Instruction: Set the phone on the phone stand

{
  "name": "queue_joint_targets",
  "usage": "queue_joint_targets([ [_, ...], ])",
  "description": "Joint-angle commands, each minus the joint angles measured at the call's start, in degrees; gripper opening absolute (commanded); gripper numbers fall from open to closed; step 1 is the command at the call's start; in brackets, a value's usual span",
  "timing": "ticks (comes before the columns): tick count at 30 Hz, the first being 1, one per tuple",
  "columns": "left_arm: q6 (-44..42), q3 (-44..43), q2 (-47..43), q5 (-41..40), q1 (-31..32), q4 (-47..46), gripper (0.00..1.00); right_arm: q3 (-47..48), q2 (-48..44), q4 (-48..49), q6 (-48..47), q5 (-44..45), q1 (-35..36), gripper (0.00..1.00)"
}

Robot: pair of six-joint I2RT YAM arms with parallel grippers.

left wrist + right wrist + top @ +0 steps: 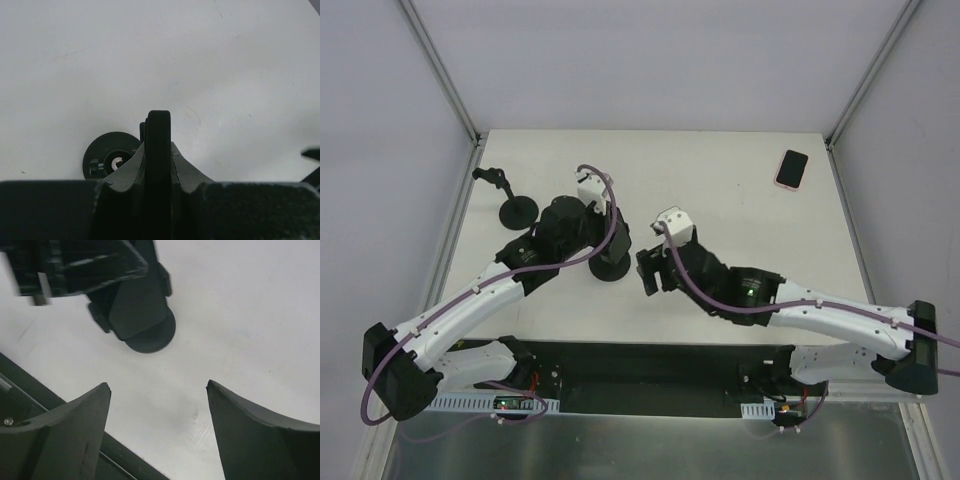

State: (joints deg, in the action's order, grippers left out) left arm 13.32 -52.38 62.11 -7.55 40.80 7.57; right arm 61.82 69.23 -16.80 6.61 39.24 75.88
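Observation:
The phone (791, 169), with a black screen and a pink case, lies flat at the table's far right, away from both arms. A black phone stand (610, 262) is held up in the air over mid-table. My left gripper (608, 240) is shut on the stand's thin upright plate (158, 131), seen edge-on between the jaws. In the left wrist view the stand's round base (111, 155) with a small knob shows below. My right gripper (648, 270) hovers just right of the stand, open, with only bare table between its fingertips (210, 386).
A second black round-based holder (518, 207) with a jointed arm stands at the far left. The white table (720, 200) is walled by white panels. A black mounting strip (650, 365) runs along the near edge.

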Motion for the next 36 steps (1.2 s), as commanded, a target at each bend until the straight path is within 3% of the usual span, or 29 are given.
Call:
queue_joint_targets([
  [1,-8.74,3.07,-2.51,15.17,-0.28,7.81,0.0,-7.22,-8.31,3.79,-13.35,-32.79,-11.44,0.8],
  [2,-9.71,2.81,-3.73,21.03,-0.28,7.81,0.0,-8.63,-9.37,4.22,-15.12,-37.96,-13.11,0.83],
  [5,-14.19,1.5,-5.67,28.54,-0.28,9.03,0.0,-12.24,-11.75,7.38,-21.89,-47.9,-16.44,0.85],
  [9,-20.07,-0.17,-7.26,39.52,-0.37,11.14,0.0,-14.36,-7.82,15.18,-24.19,-60.49,-24.36,0.85],
  [11,-21.4,-1.84,-6.65,41.82,-0.37,12.55,0.0,-14.28,-5.0,16.53,-24.89,-68.28,-27.95,0.85],
  [17,-24.04,-4.66,-5.07,47.27,-0.37,12.73,0.0,-9.89,4.94,22.42,-25.42,-79.13,-28.15,0.78],
  [22,-25.54,-5.71,-2.79,47.54,-0.28,12.55,0.0,-11.37,5.83,27.43,-22.35,-80.82,-27.45,0.74],
  [28,-25.98,-4.41,-2.6,49.13,-0.37,9.75,0.0,-11.9,6.96,30.6,-20.06,-80.9,-26.84,0.51],
  [30,-26.24,-3.44,-3.39,47.64,-0.37,6.78,0.0,-11.03,8.2,30.33,-18.57,-81.08,-26.4,0.3],
  [32,-26.59,-0.63,-5.06,43.96,0.42,3.69,0.0,-9.89,9.42,29.81,-13.16,-81.17,-26.48,0.0],
  [34,-28.52,2.61,-6.46,33.9,1.91,0.44,0.0,-9.79,9.52,29.8,-6.65,-80.12,-26.31,0.0],
  [35,-30.44,3.42,-6.56,31.4,2.44,-0.01,0.0,-10.05,8.91,29.98,-1.57,-75.24,-25.78,0.01],
  [36,-30.63,4.03,-6.56,30.33,2.62,-0.45,0.0,-11.1,8.12,29.81,7.53,-72.15,-25.52,0.0],
])
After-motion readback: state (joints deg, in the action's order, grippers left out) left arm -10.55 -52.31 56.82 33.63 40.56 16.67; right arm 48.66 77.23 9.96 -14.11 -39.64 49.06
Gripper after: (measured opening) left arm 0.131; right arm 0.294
